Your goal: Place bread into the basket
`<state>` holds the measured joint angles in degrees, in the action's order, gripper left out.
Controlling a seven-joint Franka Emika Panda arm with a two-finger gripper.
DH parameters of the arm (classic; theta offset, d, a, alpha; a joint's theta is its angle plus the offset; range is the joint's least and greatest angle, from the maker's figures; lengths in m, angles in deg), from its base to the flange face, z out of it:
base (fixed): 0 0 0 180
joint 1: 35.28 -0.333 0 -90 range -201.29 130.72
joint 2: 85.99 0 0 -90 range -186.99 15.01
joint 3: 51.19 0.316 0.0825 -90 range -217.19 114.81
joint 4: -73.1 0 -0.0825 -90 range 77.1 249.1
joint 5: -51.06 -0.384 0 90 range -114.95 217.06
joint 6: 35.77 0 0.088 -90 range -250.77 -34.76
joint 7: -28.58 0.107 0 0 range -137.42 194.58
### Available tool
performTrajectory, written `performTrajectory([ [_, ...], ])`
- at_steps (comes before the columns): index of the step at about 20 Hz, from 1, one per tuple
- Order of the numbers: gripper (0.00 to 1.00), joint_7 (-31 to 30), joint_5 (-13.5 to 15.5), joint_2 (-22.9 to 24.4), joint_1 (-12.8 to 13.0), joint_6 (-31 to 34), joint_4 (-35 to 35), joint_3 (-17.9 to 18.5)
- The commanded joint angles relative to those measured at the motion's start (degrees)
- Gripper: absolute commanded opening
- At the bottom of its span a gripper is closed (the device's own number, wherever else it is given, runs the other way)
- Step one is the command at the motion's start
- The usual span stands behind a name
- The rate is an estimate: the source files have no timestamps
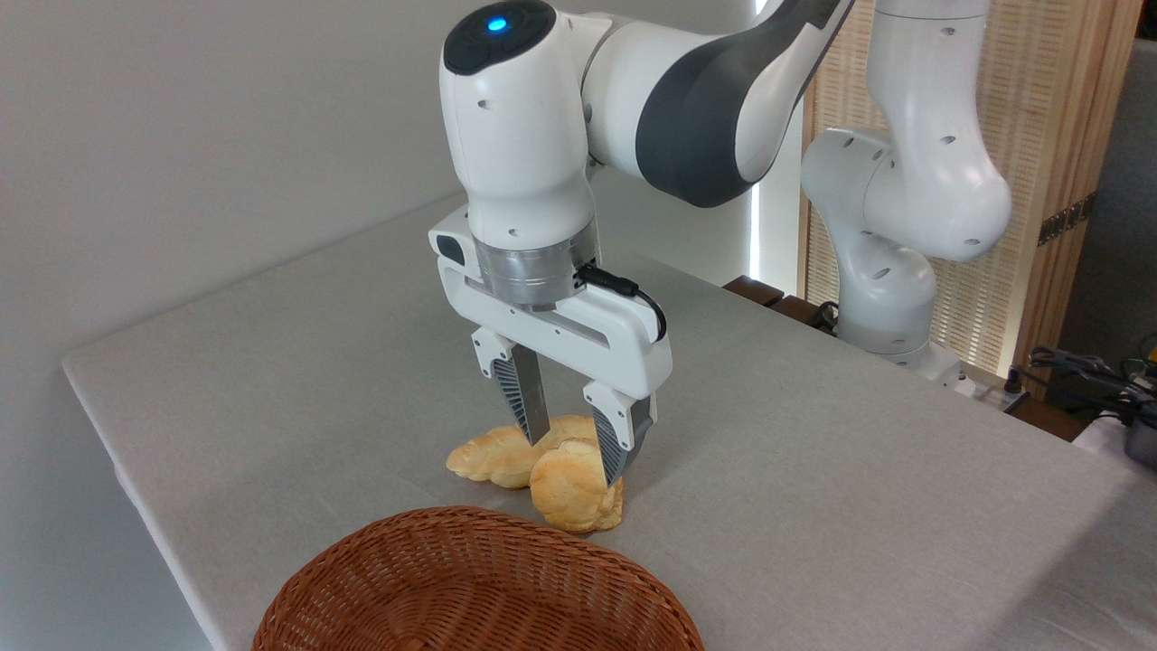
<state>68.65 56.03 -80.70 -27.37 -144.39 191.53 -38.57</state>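
Gripper (573, 458): two ribbed fingers pointing down, open above the bread; in the picture the right finger (617, 449) overlaps the bun's right flank, the left finger (531, 398) shows at its upper left edge. The pads do not press the bun.

Bread (571, 493): round golden bun with a crackled top, below the fingers, its underside at the table (contact looks likely).

Braided pastry (493, 457): longer, golden, lying below the fingers, towards the picture's left, touching the bun.

Basket (470, 588): reddish-brown wicker, shallow, below and in front of the gripper, near the bun but apart from it.

Table (813, 434): grey cloth-covered surface beneath the gripper, carrying all items.
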Motion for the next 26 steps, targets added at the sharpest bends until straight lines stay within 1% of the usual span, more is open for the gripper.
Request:
performTrajectory([
  [1, 1.0, 0.36, 0.39, 0.16, 0.35, -3.96, 2.95, 0.39],
  [9, 1.0, 0.36, 0.39, -1.42, 0.7, -3.97, 3.04, 0.3],
  [10, 0.86, 0.44, 0.39, -1.42, 0.7, -3.97, 3.04, 0.39],
  [11, 0.57, 0.44, 0.39, -1.42, 0.7, -4.14, 2.95, 0.3],
  [12, 0.39, 0.44, 0.39, -1.42, 0.7, -4.14, 2.95, 0.3],
  [13, 0.37, 0.44, 0.39, -1.42, 0.7, -4.14, 2.95, 0.3],
  [26, 0.39, 1.06, 0.39, -1.25, 0.7, -3.8, 2.86, 0.3],
])
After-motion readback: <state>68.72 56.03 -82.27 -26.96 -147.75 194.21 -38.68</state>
